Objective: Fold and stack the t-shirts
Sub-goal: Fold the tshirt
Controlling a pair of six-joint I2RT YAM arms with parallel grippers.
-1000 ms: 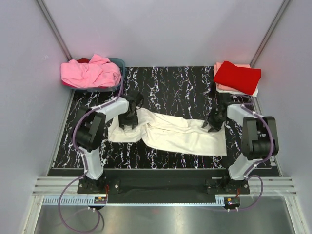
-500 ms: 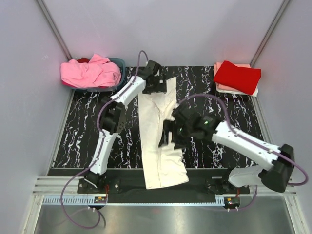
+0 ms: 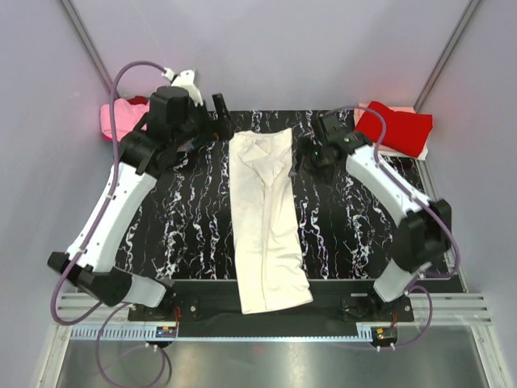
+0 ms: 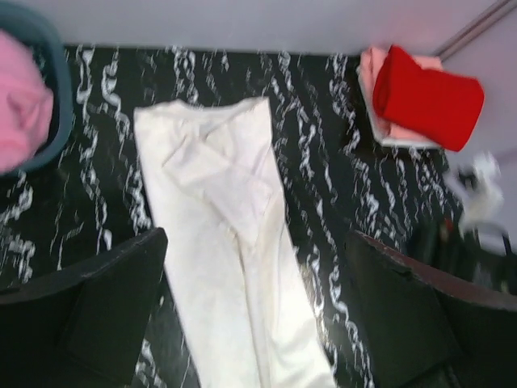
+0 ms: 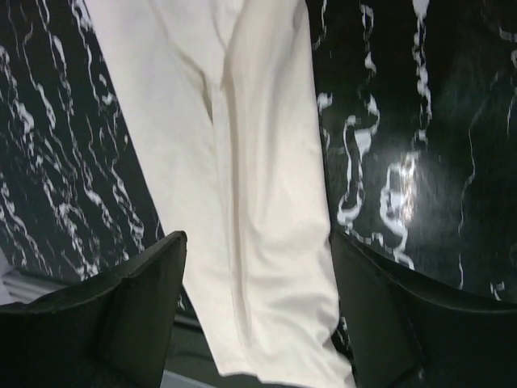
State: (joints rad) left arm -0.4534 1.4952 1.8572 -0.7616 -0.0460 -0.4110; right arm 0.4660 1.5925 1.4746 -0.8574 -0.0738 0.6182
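A white t-shirt [image 3: 262,218], folded into a long strip, lies down the middle of the black marbled table, and its near end hangs over the front edge. It shows in the left wrist view [image 4: 218,218] and the right wrist view [image 5: 250,186]. My left gripper [image 3: 219,110] is open and empty, raised above the far left of the shirt [image 4: 257,242]. My right gripper [image 3: 311,153] is open and empty, raised to the right of the shirt's far part [image 5: 258,242]. A folded red shirt [image 3: 393,128] tops a stack at the far right.
Pink shirts [image 3: 119,120] lie in a teal basket [image 4: 56,89] at the far left, mostly hidden by my left arm in the top view. The red stack [image 4: 424,97] sits by the right wall. Grey walls close in three sides.
The white shirt went from lying sideways to lengthwise. Both grippers have let go of it and lifted to the far end of the table.
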